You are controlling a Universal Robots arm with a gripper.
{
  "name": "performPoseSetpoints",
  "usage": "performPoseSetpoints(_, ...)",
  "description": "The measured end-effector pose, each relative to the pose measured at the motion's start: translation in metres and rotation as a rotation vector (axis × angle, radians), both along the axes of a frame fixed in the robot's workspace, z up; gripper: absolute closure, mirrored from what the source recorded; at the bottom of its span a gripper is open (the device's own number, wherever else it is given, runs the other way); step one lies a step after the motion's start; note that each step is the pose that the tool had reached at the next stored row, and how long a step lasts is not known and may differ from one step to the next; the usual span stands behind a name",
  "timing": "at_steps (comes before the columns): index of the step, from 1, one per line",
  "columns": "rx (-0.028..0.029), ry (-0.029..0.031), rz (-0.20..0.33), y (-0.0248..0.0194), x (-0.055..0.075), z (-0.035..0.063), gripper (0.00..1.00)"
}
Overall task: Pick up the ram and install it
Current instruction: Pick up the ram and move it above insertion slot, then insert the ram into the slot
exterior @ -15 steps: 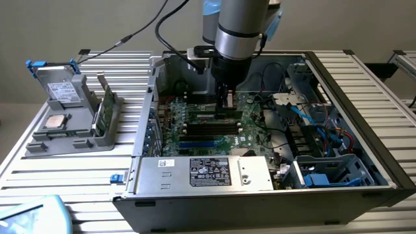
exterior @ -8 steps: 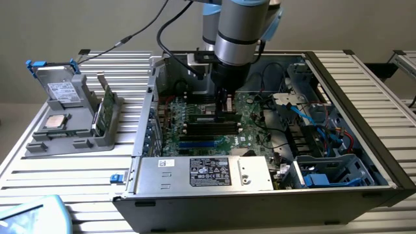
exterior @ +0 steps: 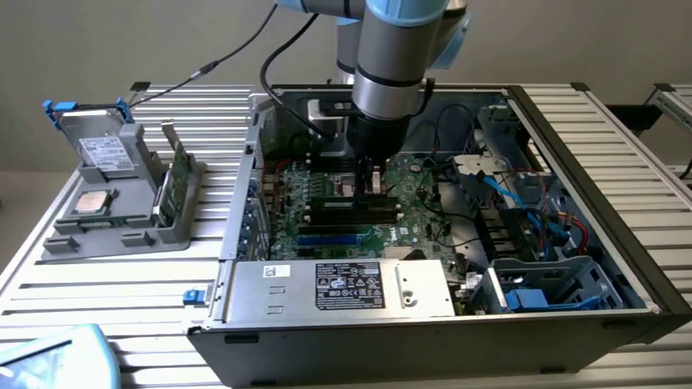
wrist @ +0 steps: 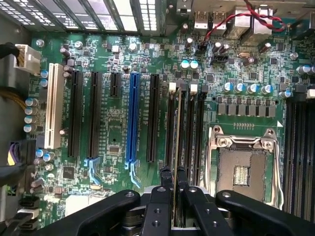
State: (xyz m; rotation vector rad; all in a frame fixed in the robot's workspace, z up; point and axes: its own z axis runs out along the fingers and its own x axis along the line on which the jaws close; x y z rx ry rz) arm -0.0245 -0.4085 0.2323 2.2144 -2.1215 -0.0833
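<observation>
**A:** Entry, please. Where was the ram (wrist: 177, 129) when you looked?

**B:** Clenched edge-on in the gripper (wrist: 173, 174), inside the open computer case (exterior: 433, 348). It hung over the bank of black memory slots (wrist: 189, 128), just beside the empty processor socket (wrist: 241, 169). From where I stood it did not look seated. I could not tell how close its lower edge was to the slot.

**A:** Lined up?

**B:** Nearly parallel to the slots in the wrist view, over the one with the white latch (wrist: 172, 87) at its far end. I judged that the long edge had to run true along that slot, with both end latches swung open, before any push.

**A:** Anything else for doing it well?

**B:** Press straight down and evenly along the stick, since a tilt would likely jam one end. The notch had to meet the slot's key, and I could not see the key. The green card (exterior: 173, 182) and the processor chip (exterior: 92, 203) sat in the grey tray (exterior: 119, 239) at the exterior view's left, well apart from the work.
</observation>
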Motion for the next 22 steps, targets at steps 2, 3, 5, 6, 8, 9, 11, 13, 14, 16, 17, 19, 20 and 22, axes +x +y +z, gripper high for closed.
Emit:
performPoseSetpoints(2, -0.0001, 0.0000, 0.000, 0.0007, -0.0001, -0.0035, 0.85)
performPoseSetpoints(3, 0.0000, 0.0000, 0.000, 0.0012, 0.0000, -0.0054, 0.85)
performPoseSetpoints(5, 0.0000, -0.0001, 0.000, 0.0016, 0.0000, -0.0071, 0.85)
performPoseSetpoints(6, -0.0002, 0.0001, 0.000, 0.0016, 0.0000, -0.0071, 0.85)
performPoseSetpoints(8, -0.0002, 0.0001, 0.000, 0.0016, -0.0001, -0.0071, 0.85)
performPoseSetpoints(9, -0.0001, 0.0000, 0.000, 0.0016, -0.0001, -0.0072, 0.85)
performPoseSetpoints(11, -0.0001, 0.0000, 0.001, 0.0016, 0.0000, -0.0073, 0.85)
performPoseSetpoints(13, 0.0001, -0.0001, 0.003, 0.0017, 0.0000, -0.0078, 0.85)
performPoseSetpoints(14, 0.0000, 0.0000, 0.003, 0.0016, 0.0000, -0.0079, 0.85)
performPoseSetpoints(16, 0.0000, 0.0000, 0.003, 0.0016, 0.0000, -0.0079, 0.85)
performPoseSetpoints(17, 0.0000, 0.0000, 0.003, 0.0016, -0.0001, -0.0079, 0.85)
performPoseSetpoints(19, -0.0001, -0.0009, 0.003, 0.0017, -0.0001, -0.0079, 0.85)
performPoseSetpoints(20, 0.0000, -0.0015, 0.003, 0.0017, -0.0001, -0.0079, 0.85)
performPoseSetpoints(22, 0.0001, -0.0015, 0.003, 0.0017, -0.0001, -0.0080, 0.85)
